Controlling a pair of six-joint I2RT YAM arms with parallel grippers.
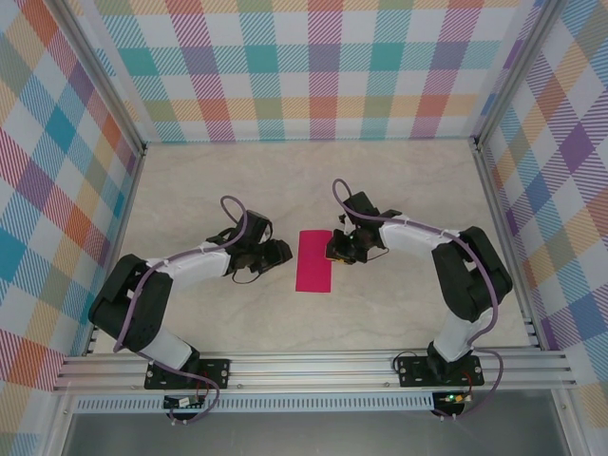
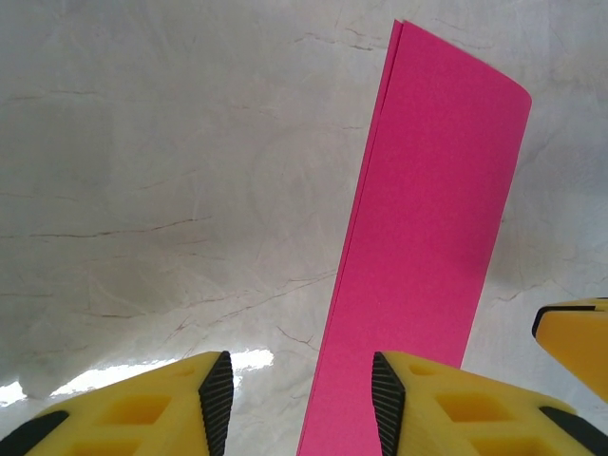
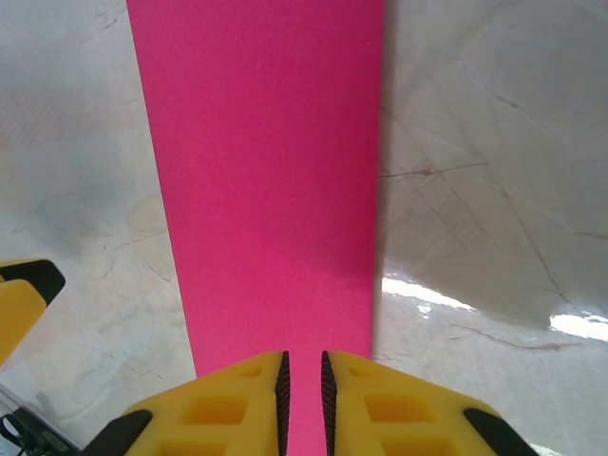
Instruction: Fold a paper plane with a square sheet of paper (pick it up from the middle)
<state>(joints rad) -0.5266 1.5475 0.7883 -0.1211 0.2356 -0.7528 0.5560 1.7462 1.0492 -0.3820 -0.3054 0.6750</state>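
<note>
Magenta paper (image 1: 314, 261) on marbled table (image 1: 237, 180)

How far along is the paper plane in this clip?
Done: the square sheet of paper is folded in half into a two-layer strip, both layers visible at its far end from the left wrist. In hand: nothing; the right gripper is slightly open over the strip; the left gripper stands open beside it. Left: nose corners and wings; no pointed dart shape yet.

Right gripper (image 3: 303, 380) jaws slightly open over the pink paper (image 3: 266, 171) — marble table (image 3: 494, 190) beneath.
</note>
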